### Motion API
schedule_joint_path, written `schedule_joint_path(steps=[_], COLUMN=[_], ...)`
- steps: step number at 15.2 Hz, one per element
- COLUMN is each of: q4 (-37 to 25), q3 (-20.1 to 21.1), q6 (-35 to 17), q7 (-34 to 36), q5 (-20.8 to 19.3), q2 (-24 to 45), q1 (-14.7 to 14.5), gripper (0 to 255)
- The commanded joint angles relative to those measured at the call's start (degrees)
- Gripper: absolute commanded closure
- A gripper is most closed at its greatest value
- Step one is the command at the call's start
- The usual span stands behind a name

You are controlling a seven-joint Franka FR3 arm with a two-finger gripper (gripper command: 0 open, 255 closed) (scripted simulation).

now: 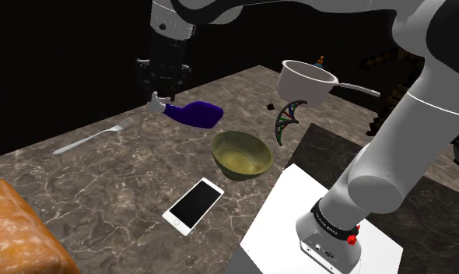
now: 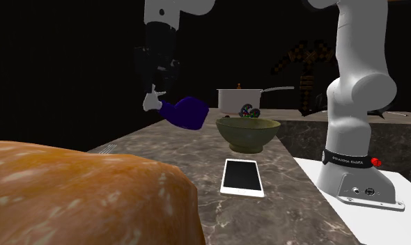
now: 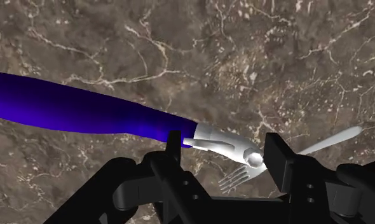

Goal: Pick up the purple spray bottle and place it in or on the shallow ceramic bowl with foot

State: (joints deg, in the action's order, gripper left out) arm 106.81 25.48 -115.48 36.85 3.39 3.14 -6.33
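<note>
The fingers (image 3: 278,162) are clamped on the white spray head of the purple spray bottle (image 3: 72,107). The wrist view catches that up close, with a fork (image 3: 242,177) on the brown marbled table (image 3: 275,57) beneath. Side-on, the second exterior view has the bottle hanging tilted in the air, clear of the table, to the left of the olive footed bowl (image 2: 248,132). The shoulder view adds a phone (image 1: 193,204) just beside the bowl and a white pot (image 1: 306,82) beyond it. There's lettering on the band at the arm's base (image 2: 347,159), too small to read.
</note>
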Motion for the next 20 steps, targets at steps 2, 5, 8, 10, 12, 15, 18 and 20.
schedule_joint_path(steps=[2, 5, 8, 10, 12, 15, 18, 20], q4=[1.7, 9.3, 16.1, 20.2, 24.2, 29.6, 34.5, 37.4], q3=[0.0, -0.1, -0.6, -1.1, -1.6, -2.4, -3.1, -3.6], q6=[0.6, -0.1, 0.0, 0.4, 1.2, 2.9, 5.3, 7.3], q7=[-0.5, -2.0, -3.3, -4.0, -4.4, -4.7, -4.5, -4.0], q5=[1.2, 4.7, 8.0, 10.0, 11.8, 14.0, 15.9, 16.9], q2=[-2.6, -9.9, -17.2, -22.0, -26.9, -34.1, -41.4, -46.4], q1=[0.2, 0.1, -0.7, -1.6, -2.7, -4.7, -6.9, -8.5], gripper=[255, 255, 255, 255, 255, 255, 255, 255])
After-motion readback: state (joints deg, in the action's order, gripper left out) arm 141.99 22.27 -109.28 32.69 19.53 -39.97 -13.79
